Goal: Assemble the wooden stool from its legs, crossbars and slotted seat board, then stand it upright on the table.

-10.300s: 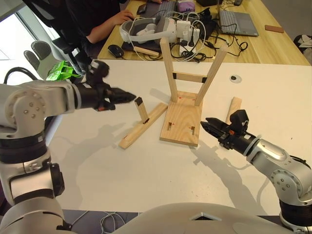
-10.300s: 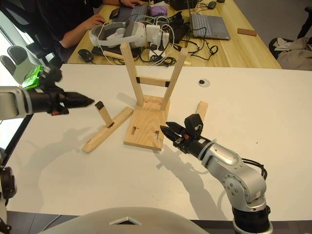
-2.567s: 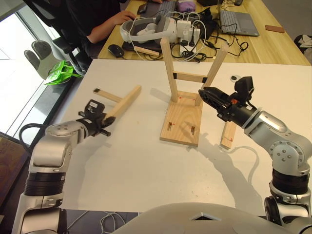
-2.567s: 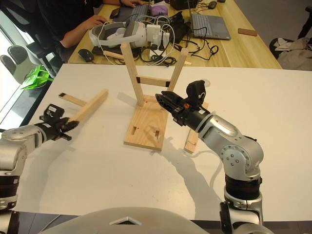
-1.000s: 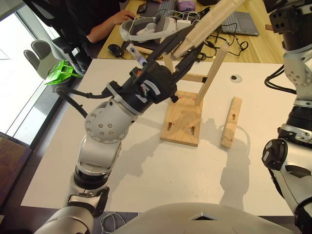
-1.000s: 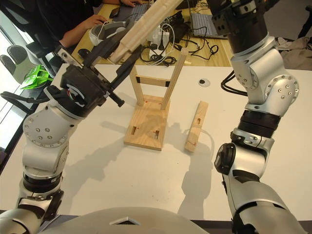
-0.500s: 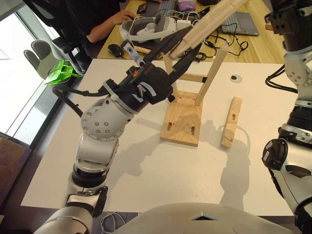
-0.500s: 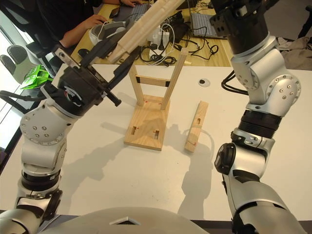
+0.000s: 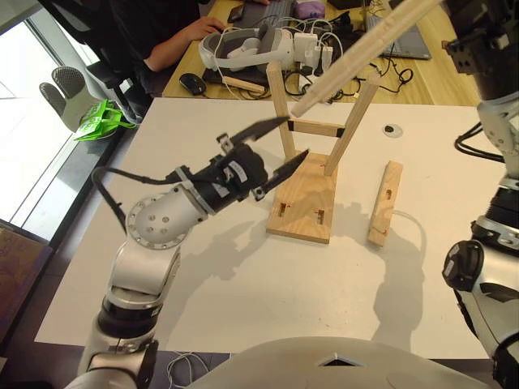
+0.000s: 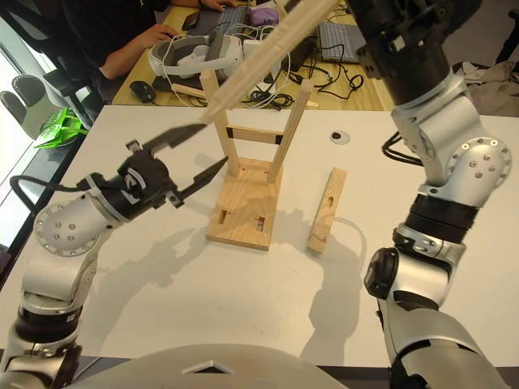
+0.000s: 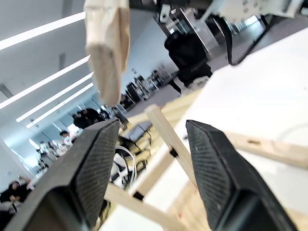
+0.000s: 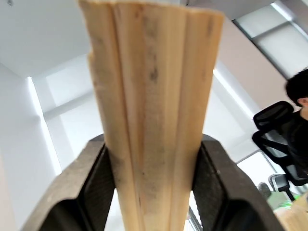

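Note:
The slotted seat board (image 9: pixel 302 201) lies flat on the white table, with two legs (image 9: pixel 281 105) (image 9: pixel 353 121) standing up from its far end and a crossbar (image 9: pixel 315 127) between them. Another leg (image 9: pixel 385 203) lies loose to the right of the board. My right gripper (image 12: pixel 151 144) is shut on a long wooden leg (image 10: pixel 268 53), held high and slanting over the stool. The left gripper (image 9: pixel 295 138) is open just left of the standing legs and below the held leg's lower end (image 11: pixel 108 48), gripping nothing.
A wooden desk (image 9: pixel 454 81) behind the table carries a headset (image 9: pixel 243 49), cables, a mouse (image 9: pixel 193 83), a laptop and a small wooden piece (image 9: pixel 243 83). A round grommet (image 9: pixel 393 130) sits at the table's back right. Bare table lies in front of the board.
My left gripper has let go of the long leg's lower end and dropped toward the table, jaws apart. The leg stays up in the right gripper, shifted slightly right.

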You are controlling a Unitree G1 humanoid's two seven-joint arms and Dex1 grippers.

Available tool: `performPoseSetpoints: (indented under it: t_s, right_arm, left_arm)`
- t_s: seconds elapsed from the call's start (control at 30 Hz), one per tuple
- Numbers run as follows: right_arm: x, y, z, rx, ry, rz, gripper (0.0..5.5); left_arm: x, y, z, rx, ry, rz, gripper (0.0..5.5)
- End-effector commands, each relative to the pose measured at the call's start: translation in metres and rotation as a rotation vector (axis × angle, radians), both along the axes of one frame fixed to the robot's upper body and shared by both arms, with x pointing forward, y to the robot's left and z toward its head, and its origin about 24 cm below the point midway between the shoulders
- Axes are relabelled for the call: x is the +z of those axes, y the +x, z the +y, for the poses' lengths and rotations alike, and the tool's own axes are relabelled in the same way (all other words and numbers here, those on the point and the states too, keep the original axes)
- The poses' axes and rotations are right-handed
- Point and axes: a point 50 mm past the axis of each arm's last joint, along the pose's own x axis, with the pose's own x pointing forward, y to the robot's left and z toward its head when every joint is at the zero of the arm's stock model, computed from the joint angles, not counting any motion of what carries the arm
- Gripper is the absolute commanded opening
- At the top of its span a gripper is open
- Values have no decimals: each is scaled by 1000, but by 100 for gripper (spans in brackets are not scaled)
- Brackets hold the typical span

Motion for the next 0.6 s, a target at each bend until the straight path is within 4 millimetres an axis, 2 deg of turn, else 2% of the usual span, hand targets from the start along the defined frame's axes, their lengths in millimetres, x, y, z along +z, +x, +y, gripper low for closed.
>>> performPoseSetpoints:
  t_s: [0.03,0.13,0.33,0.47,0.6]
  right_arm:
    - [-7,-11,-22,-95,-193,-29,205]
    - [-20,-25,-18,-31,-344,-47,205]
    - [-73,-55,12,196,-647,-103,205]
    - [-86,-55,26,161,-720,-203,205]
    - [-83,-50,33,106,-702,-317,205]
  left_arm:
    - [-17,-9,21,55,9,228,254]
    - [-18,-7,29,131,-108,314,254]
    - [-15,-9,23,163,-279,426,254]
    - [-13,-8,26,166,-278,451,254]
    - [-16,-9,29,187,-270,464,254]
